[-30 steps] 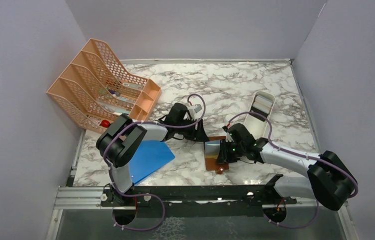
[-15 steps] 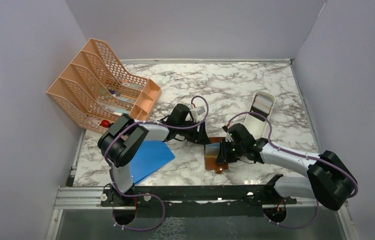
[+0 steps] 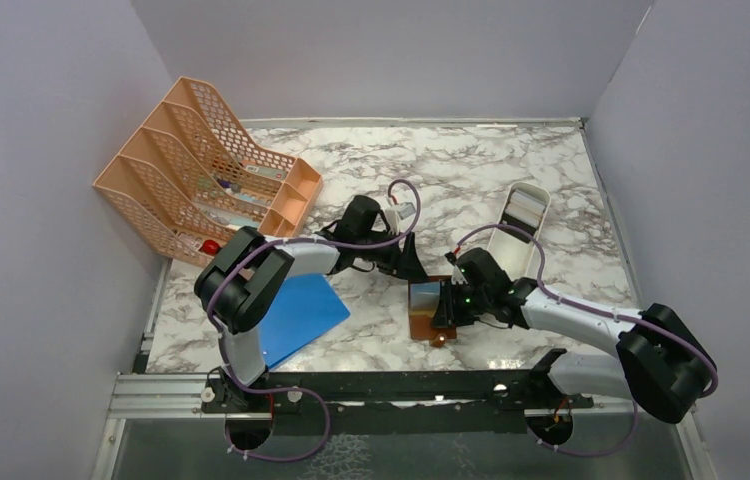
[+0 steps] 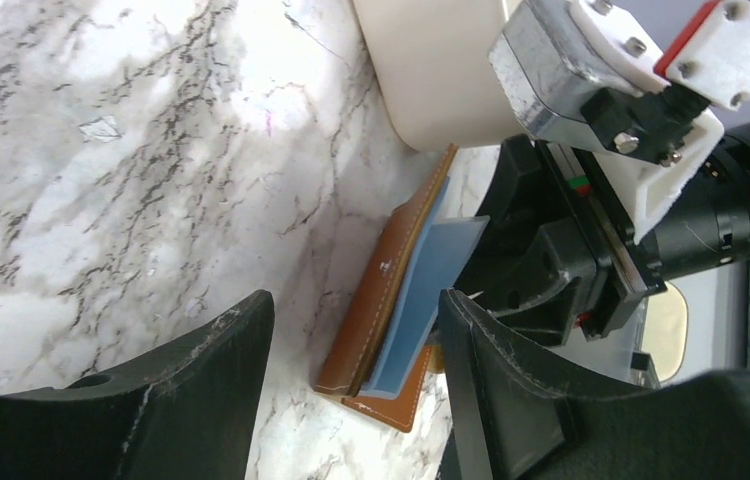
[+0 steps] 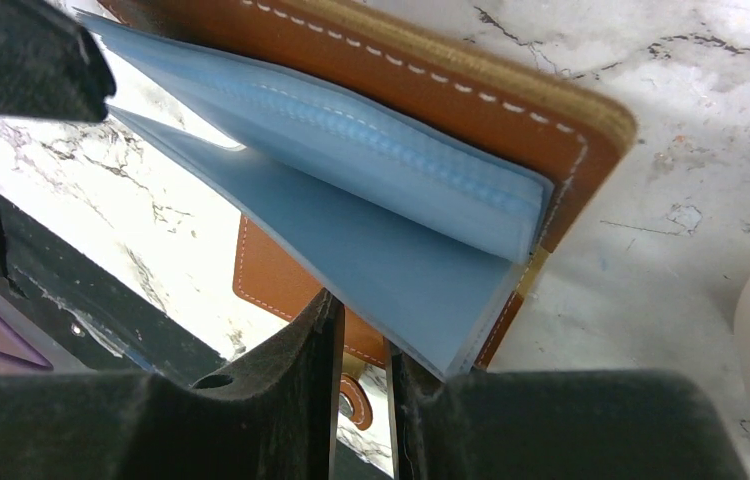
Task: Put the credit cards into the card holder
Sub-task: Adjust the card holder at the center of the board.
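Observation:
The brown card holder (image 3: 427, 324) lies open on the marble between both grippers. A light blue sheet (image 3: 424, 294) stands up out of its fold; I cannot tell whether it is the light blue card or an inner leaf. My left gripper (image 3: 412, 265) is open and empty, and in its wrist view (image 4: 351, 300) it straddles the holder (image 4: 381, 290) and the sheet (image 4: 433, 275). My right gripper (image 3: 445, 305) is nearly shut, with a narrow slit (image 5: 359, 312). Nothing shows in the slit, and the sheet (image 5: 391, 270) rests at its tips above the holder (image 5: 401, 50). The dark card is in the white tray.
A white oblong tray (image 3: 523, 215) stands just behind the right gripper and also shows in the left wrist view (image 4: 431, 80). An orange mesh rack (image 3: 201, 170) stands at the back left. A large bright blue board (image 3: 301, 315) lies under the left arm.
My left gripper has moved right, up to the card holder's far-left edge. The right gripper, the holder and the blue sheet have stayed in place.

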{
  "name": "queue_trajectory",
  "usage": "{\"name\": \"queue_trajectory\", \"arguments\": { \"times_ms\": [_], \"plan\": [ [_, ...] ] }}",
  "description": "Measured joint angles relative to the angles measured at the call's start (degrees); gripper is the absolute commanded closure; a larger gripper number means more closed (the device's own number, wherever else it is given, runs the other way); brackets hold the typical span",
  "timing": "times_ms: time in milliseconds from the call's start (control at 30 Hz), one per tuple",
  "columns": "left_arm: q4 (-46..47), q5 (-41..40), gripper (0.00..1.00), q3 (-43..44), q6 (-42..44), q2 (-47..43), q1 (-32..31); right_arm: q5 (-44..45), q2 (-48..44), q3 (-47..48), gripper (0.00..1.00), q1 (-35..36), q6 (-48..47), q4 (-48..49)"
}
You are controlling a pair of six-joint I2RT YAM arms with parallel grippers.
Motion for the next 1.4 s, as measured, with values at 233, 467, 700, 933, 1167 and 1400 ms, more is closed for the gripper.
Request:
{"name": "queue_trajectory", "arguments": {
  "times_ms": [233,467,700,933,1167,1400],
  "plan": [
    [-1.7,1.3,0.39,0.0,1.7,-0.1,-0.2,0.6,-0.2,0.0,0.74,0.2,0.0,0.0],
    [-6.7,-1.5,0.89,-0.5,4.4,-1.7,-1.3,1.0,-0.2,0.0,0.73,0.3,0.1,0.0],
    [-9.3,-11.6,1.00,-5.8,4.3,-12.7,-1.6,3.0,0.7,2.7,0.61,0.3,0.5,0.1],
    [-8.6,-27.1,1.00,-15.0,-0.7,-27.3,-1.7,3.7,2.4,10.3,0.45,0.3,4.7,3.2],
    [-8.0,-39.4,1.00,-22.4,-4.7,-34.5,-3.0,2.8,5.5,14.3,0.39,0.3,10.3,10.2],
    [-6.1,-45.6,1.00,-23.4,-5.5,-34.7,-4.2,-0.3,10.8,16.6,0.42,0.3,12.0,15.5]
  ]
}}
